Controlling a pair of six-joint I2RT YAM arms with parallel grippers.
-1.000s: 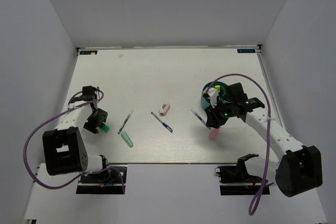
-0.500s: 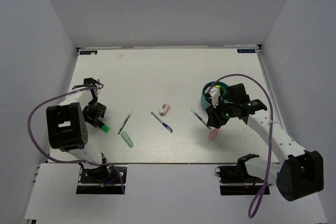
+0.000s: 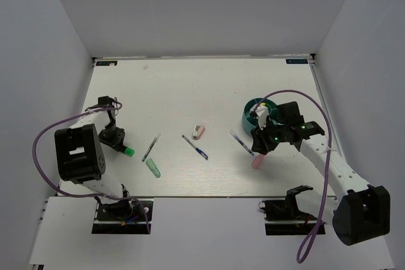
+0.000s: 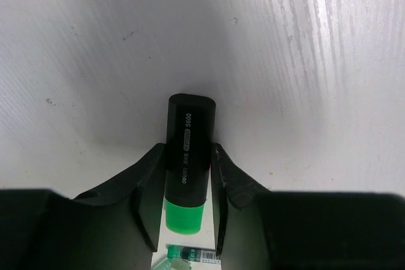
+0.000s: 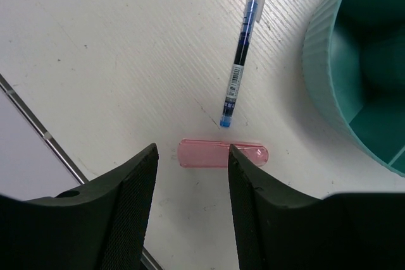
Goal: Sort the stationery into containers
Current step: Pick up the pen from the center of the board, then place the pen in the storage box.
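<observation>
A: What does the top view show?
B: The left gripper [image 3: 118, 138] is at the left side of the tabletop [image 3: 190, 86], on a black marker [image 3: 126, 152] with a green cap. The right gripper [image 3: 261, 145] is near the teal tub [image 3: 248, 113], over a pink piece [image 3: 257, 162]. One blue pen [image 3: 240, 141] lies just beside it. Another blue pen [image 3: 195, 147], a grey pen [image 3: 151, 147], a mint piece [image 3: 153, 167] and a second pink piece [image 3: 199, 132] lie in the middle, apart from each other.
A: And the left wrist view?
B: The left gripper [image 4: 188, 153] is clenched on the marker [image 4: 190, 124], and both fingers [image 4: 149, 188] press its sides. The green cap points toward the camera.
A: And the right wrist view?
B: The right gripper [image 5: 191, 150] is released, with its fingers spread. The pink piece [image 5: 247, 154] lies flat on the tabletop below them. The blue pen [image 5: 242, 71] lies beyond it; its tip is close to the piece but apart. The tub [image 5: 329, 61] is at the right, and its inner dividers are visible.
</observation>
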